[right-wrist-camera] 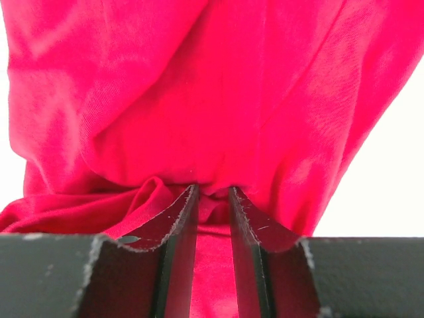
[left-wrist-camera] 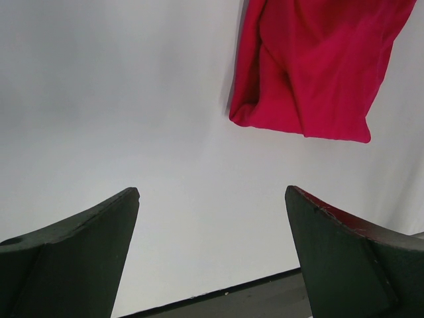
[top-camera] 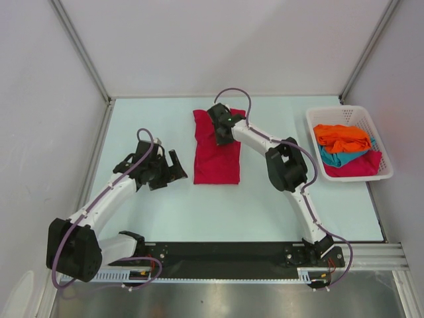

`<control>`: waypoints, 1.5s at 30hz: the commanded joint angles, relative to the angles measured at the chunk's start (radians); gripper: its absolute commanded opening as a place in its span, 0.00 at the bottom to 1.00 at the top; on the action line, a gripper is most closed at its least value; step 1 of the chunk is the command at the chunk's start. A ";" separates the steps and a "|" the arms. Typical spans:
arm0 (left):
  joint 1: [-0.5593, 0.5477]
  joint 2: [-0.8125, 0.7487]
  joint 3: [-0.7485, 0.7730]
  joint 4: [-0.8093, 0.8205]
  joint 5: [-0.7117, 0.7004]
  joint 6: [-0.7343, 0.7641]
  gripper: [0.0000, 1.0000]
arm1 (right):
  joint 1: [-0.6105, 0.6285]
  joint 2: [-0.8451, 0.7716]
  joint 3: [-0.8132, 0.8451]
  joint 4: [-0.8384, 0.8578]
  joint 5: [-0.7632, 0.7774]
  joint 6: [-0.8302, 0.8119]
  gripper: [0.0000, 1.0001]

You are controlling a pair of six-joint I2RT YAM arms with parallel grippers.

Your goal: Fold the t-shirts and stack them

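In the overhead view the crimson t-shirt [top-camera: 215, 162] lies near the middle of the frame on the pale counter [top-camera: 152, 126], folded into a tall narrow strip whose lower edge sits flat and whose upper end is gathered under the right claw [top-camera: 222, 129]. The right wrist view shows that claw [right-wrist-camera: 213, 192] with its jaws drawn close together, only a thin slot between them, and the crimson t-shirt [right-wrist-camera: 199, 86] lying loose beneath that slot; the cloth bunches and fans out above the fingertips [right-wrist-camera: 182, 212], filling almost the whole frame. The left claw [top-camera: 173, 165] sits just left of the strip's lower part, apart from it and gripping nothing. Its own camera shows the jaws spread wide around bare counter [left-wrist-camera: 119, 99], the left claw [left-wrist-camera: 212, 192] clear of the cloth, and a rounded folded corner of the crimson t-shirt [left-wrist-camera: 311, 66] lying at the upper right of that frame. At the right side of the overhead view a white slatted basket [top-camera: 344, 111] stands on the counter, well apart from the strip, holding an orange t-shirt [top-camera: 341, 136] on top, a teal t-shirt [top-camera: 341, 158] beneath it and a crimson bundle [top-camera: 361, 165] at the lower right corner
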 commanded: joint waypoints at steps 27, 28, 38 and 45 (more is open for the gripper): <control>-0.103 0.229 -0.186 0.461 0.112 -0.041 0.99 | 0.034 -0.687 -0.846 0.195 -0.181 0.141 0.43; -0.116 0.240 -0.183 0.469 0.091 -0.047 0.99 | 0.038 -0.684 -0.852 0.207 -0.191 0.144 0.43; -0.212 0.412 -0.160 0.569 -0.003 -0.058 0.99 | 0.060 -0.640 -0.896 0.273 -0.221 0.183 0.43; -0.218 0.450 -0.158 0.569 -0.017 -0.058 0.99 | 0.066 -0.600 -0.901 0.299 -0.224 0.192 0.43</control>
